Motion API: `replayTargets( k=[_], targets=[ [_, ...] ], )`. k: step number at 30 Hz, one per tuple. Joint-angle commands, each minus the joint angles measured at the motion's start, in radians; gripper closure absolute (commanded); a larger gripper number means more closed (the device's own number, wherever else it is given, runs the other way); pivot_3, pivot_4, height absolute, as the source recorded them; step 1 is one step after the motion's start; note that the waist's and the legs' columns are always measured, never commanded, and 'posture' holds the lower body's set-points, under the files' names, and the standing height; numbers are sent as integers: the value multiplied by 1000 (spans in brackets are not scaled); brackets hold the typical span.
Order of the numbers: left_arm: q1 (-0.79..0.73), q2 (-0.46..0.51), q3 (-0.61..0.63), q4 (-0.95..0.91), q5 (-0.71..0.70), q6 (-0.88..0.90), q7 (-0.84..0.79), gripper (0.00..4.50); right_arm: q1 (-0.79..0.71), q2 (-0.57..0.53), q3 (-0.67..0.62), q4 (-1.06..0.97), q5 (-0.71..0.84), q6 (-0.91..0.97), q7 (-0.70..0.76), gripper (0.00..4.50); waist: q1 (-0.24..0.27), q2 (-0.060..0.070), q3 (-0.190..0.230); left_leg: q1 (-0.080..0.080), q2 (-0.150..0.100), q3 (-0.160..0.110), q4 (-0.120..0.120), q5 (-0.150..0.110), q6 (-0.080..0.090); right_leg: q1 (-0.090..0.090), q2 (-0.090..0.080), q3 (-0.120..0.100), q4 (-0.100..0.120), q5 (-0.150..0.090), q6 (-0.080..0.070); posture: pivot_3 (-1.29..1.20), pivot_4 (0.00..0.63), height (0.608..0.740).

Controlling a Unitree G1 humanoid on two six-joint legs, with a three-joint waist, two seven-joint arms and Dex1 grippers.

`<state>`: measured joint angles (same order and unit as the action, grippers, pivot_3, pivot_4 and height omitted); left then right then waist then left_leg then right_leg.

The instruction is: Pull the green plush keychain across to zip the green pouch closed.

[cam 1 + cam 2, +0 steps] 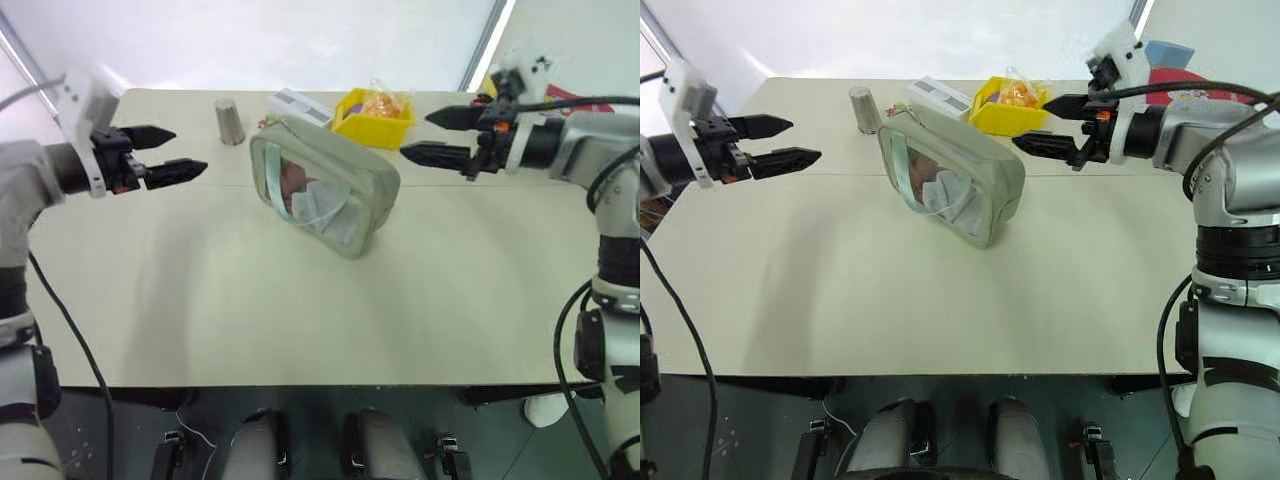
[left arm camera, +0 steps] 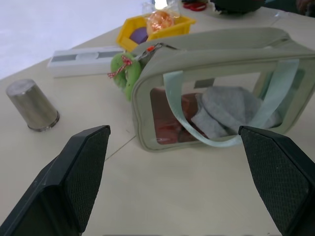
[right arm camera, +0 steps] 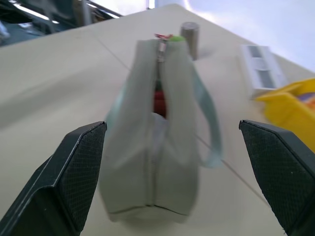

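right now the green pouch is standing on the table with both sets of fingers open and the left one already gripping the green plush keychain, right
Not quite. The left gripper grips nothing: its open fingers hang apart from the green plush keychain, as the left wrist view shows. The rest holds: the green pouch stands on the table and the right gripper is open too.

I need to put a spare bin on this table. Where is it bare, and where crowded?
Bare: the wide near half of the table, in front of the green pouch. Crowded: the far edge, with the metal cup, white box and yellow bin behind the pouch.
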<state>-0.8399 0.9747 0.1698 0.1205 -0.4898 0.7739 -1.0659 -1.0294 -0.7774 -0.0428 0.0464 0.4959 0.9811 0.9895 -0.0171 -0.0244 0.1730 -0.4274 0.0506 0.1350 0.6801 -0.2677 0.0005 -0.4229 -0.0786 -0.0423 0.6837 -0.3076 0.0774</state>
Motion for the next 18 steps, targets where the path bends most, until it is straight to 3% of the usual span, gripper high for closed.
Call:
replayTargets(
  k=[1, 11, 18],
  targets=[
    [-18, 28, 1, 7, 1, -17, -27, 33, -45, -3, -12, -55, 36, 21, 3, 16, 3, 0, 0, 0, 0, 0, 0, 0, 0, 0, 0, 0, 0, 0, 0, 0, 150, 740],
    [-17, 35, 17, 4, 20, -38, 2, 33, -97, 41, 40, -76, 26, 8, -48, 16, 0, 0, 0, -1, 0, 0, 1, 0, 0, -1, 0, 0, 0, 0, 0, 0, 150, 740],
    [47, 41, 52, -285, -149, 121, -19, 33, -115, 231, 181, -122, -85, -1, -245, 16, -5, 0, 0, -1, 1, 0, 0, 0, 0, -2, -1, 1, 1, 0, 0, 0, 150, 740]
  ],
)
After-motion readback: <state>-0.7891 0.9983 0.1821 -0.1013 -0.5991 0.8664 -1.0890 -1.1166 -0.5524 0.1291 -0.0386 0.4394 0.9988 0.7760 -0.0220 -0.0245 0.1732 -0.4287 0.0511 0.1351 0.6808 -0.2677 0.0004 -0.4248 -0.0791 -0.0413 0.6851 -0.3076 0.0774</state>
